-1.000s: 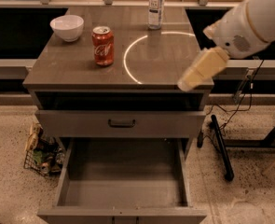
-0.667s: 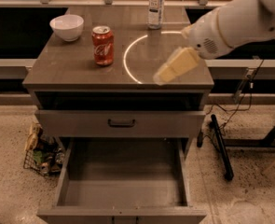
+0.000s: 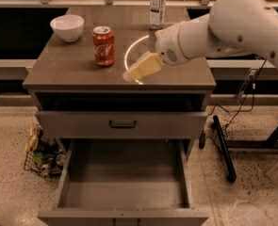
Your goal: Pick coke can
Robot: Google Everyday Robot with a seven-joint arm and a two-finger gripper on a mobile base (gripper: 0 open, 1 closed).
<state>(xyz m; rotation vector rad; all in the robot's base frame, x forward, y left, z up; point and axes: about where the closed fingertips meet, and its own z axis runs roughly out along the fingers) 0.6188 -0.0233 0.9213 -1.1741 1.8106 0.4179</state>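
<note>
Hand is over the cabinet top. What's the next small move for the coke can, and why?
Probably ease the hand sideways toward the coke can. The hand hovers near the front edge of the cabinet top, apart from the can, which stands upright with nothing between them.

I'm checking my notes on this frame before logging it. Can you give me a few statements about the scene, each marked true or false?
1. The coke can stands upright on the cabinet top. True.
2. The gripper holds the can. False: it hangs over the cabinet top, apart from the can, to its right in the view.
3. The white bowl lies in the open bottom drawer. False: it sits on the cabinet top, left of the can.
4. The clear bottle stands behind the can. True.
</note>
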